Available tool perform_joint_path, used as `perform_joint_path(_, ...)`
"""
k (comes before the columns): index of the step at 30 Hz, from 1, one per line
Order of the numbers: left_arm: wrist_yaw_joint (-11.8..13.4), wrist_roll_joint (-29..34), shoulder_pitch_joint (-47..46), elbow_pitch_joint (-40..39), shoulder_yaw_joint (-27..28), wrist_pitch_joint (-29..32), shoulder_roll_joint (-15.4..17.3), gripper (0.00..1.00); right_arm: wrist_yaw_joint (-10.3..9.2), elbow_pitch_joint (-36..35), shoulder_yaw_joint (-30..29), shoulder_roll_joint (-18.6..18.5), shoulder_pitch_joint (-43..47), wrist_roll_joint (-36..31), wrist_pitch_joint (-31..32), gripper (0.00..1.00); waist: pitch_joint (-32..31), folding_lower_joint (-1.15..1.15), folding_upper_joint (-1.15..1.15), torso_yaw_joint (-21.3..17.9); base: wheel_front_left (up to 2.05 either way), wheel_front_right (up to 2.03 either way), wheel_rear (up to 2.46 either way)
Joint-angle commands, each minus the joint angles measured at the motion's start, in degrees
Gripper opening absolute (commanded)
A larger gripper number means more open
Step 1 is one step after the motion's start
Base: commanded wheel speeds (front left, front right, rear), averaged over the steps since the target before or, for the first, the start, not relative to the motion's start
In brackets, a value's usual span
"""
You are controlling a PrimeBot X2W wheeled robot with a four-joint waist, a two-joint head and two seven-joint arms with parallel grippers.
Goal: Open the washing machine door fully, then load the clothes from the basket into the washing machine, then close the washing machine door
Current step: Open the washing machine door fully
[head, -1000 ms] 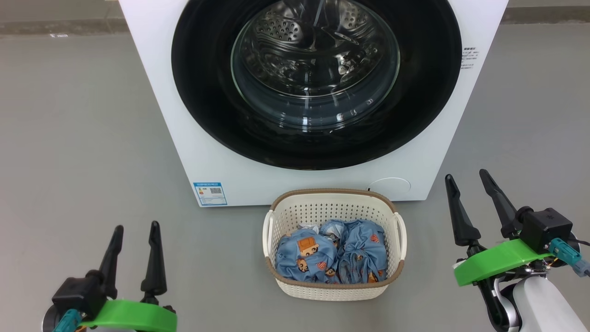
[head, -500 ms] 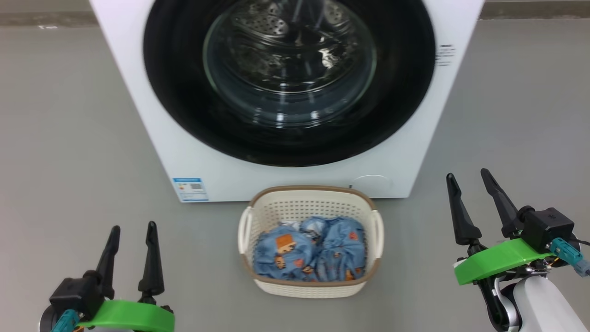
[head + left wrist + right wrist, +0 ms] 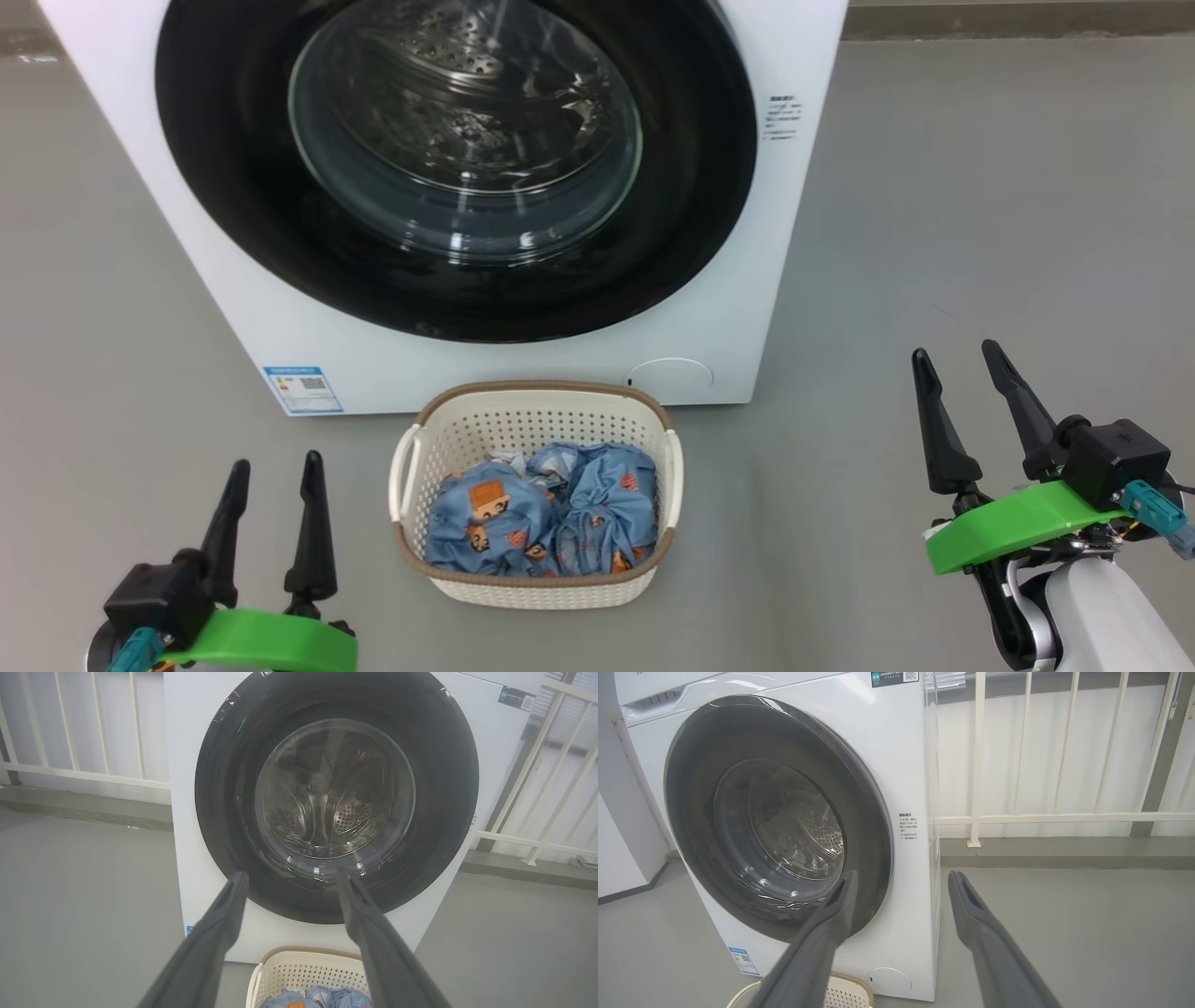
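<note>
The white washing machine (image 3: 728, 280) stands ahead with its glossy black door (image 3: 695, 187) shut against the front; the steel drum shows through the glass window. Against the machine's foot sits the cream basket (image 3: 537, 387), holding light-blue printed clothes (image 3: 541, 513). My left gripper (image 3: 277, 460) hangs open left of the basket, apart from it, and my right gripper (image 3: 954, 348) is open well to its right, over bare floor. In the left wrist view the left gripper (image 3: 292, 874) points at the door (image 3: 219, 812). The right gripper (image 3: 903, 873) points at the machine's right front corner (image 3: 910, 765).
Grey floor surrounds the machine on both sides. A blue label (image 3: 302, 389) and a round cover (image 3: 669, 375) sit low on the washer's front. A white railing (image 3: 1017, 819) on a low kerb runs behind the machine.
The whole head picture has slid left, so the camera has turned or moved right. Both grippers keep their places in the view and stay open. Door and basket are unchanged.
</note>
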Motion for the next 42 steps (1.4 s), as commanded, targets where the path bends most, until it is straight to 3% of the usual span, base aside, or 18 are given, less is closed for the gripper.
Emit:
perform_joint_path(1, -0.19, -0.25, -2.45, -0.88, 1.68, -0.52, 1.06, 1.00, 0.01, -1.28, 0.97, -0.32, -2.08, 0.21, -0.70, 1.00, -0.02, 0.00, 0.00, -0.01, 0.38, 0.38, -0.77)
perform_joint_path(42, -0.52, 0.20, -2.90, -2.42, 2.28, -0.52, 0.18, 1.00, 0.01, 1.20, -0.75, -1.61, -4.09, 1.69, -0.70, 1.00, 2.05, 0.00, 0.00, 1.72, 0.02, 0.02, -0.04)
